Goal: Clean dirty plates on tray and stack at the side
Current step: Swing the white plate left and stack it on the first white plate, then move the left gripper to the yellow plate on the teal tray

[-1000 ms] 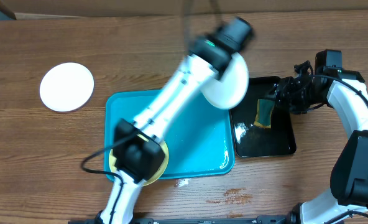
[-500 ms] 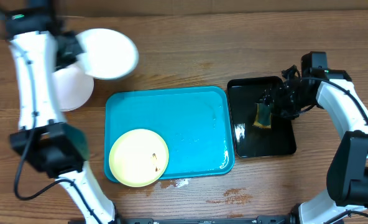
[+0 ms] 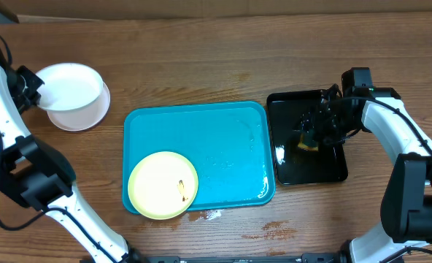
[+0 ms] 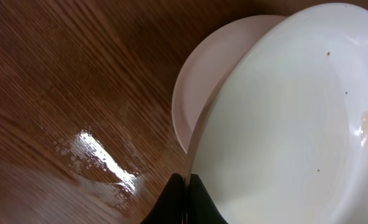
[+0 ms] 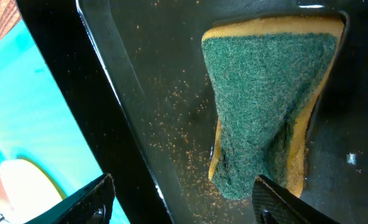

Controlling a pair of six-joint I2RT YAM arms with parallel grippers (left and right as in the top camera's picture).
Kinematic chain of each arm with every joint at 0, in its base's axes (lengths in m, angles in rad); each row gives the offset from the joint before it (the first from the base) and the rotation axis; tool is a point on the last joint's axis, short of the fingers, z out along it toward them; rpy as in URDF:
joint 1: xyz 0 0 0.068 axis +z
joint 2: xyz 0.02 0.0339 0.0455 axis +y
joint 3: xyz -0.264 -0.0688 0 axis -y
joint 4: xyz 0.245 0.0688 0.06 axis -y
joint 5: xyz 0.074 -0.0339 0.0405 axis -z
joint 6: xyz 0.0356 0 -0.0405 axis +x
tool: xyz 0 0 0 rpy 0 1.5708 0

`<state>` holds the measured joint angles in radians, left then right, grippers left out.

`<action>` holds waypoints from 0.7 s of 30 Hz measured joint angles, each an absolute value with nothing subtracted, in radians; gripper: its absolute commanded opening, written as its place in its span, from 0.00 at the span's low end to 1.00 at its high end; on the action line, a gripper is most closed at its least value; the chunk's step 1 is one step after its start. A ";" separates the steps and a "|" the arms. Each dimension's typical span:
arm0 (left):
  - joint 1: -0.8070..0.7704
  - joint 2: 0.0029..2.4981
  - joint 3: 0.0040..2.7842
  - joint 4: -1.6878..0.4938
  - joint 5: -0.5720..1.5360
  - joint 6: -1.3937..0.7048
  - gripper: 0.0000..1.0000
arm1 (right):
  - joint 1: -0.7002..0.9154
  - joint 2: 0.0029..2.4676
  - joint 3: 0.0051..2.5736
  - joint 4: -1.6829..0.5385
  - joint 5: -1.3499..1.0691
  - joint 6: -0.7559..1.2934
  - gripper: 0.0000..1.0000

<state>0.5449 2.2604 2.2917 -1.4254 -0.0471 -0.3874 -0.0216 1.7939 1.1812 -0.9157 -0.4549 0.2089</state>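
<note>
White plate (image 3: 70,86) moved off tray (image 3: 223,146), held over bench plate (image 3: 79,123), rim pinched by left end effector (image 4: 185,186) | right end effector (image 5: 184,190) spread over sponge (image 5: 265,99) | yellow plate (image 3: 163,185) pending

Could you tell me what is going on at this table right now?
The left gripper, shut on the rim of a white plate, holds it over a second white plate lying on the table to the left of the turquoise tray. The right gripper hangs open over the sponge in the black tray. A yellow plate with a dark smudge lies on the turquoise tray, not yet cleaned.
</note>
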 measured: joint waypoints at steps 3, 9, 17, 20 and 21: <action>0.553 2.310 2.292 -1.421 -0.052 -0.387 0.04 | -0.019 1.794 1.181 -0.916 -0.453 0.209 0.72; 0.559 2.386 2.292 -1.393 -0.055 -0.386 0.91 | -0.019 1.794 1.181 -0.916 -0.452 0.209 0.72; 0.559 2.392 2.292 -1.475 0.094 -0.341 0.85 | -0.019 1.794 1.181 -0.916 -0.452 0.209 0.72; 0.556 2.392 2.293 -1.570 0.195 -0.298 0.80 | -0.019 1.794 1.181 -0.916 -0.452 0.209 0.73; 0.552 2.392 2.293 -1.600 0.224 -0.280 0.80 | -0.019 1.794 1.181 -0.916 -0.452 0.209 0.73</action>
